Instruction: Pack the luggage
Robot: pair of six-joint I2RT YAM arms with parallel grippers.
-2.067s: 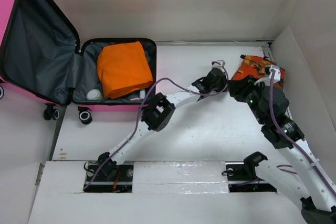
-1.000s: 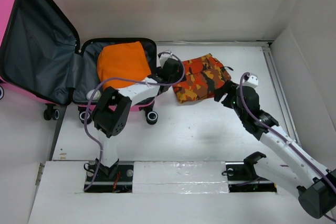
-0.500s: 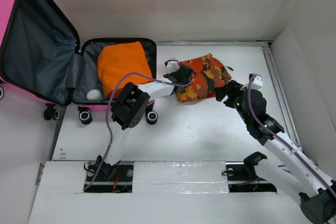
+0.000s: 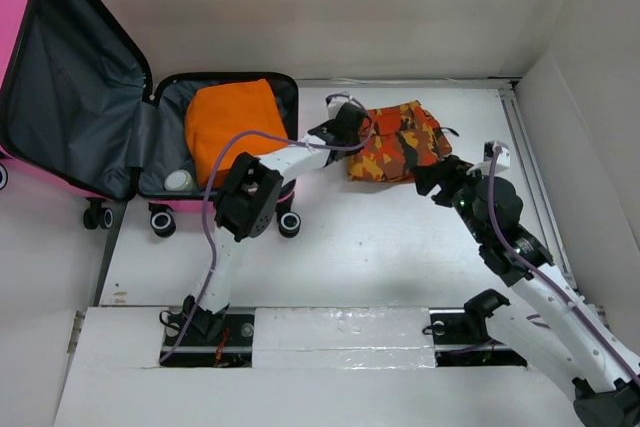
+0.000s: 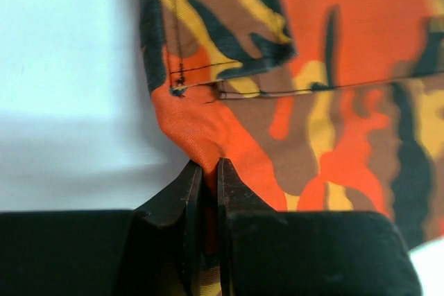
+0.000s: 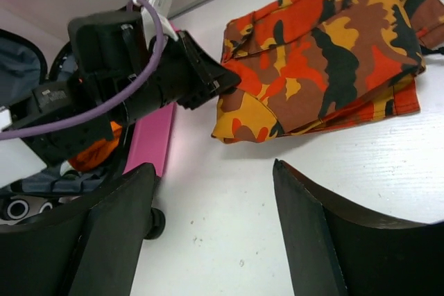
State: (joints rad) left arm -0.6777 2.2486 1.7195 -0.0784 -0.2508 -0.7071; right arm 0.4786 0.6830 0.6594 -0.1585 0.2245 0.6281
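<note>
The left end effector is pinching a corner of the camouflage garment, its jaws pressed together on the cloth. The right end effector is hovering spread and empty beside it. The luggage is lying open just left of the pinching end effector, holding an orange bundle. The camouflage piece, lying on the bench, is waiting to go in.

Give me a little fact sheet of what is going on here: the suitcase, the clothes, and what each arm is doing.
luggage: open, lid standing up, at the left rear of the table
inside it: folded orange cloth
camouflage cloth: folded, lying on the table to the right of the luggage
left gripper: shut on the camouflage cloth's edge
right gripper: open, holding nothing, close to the cloth's opposite side
</note>
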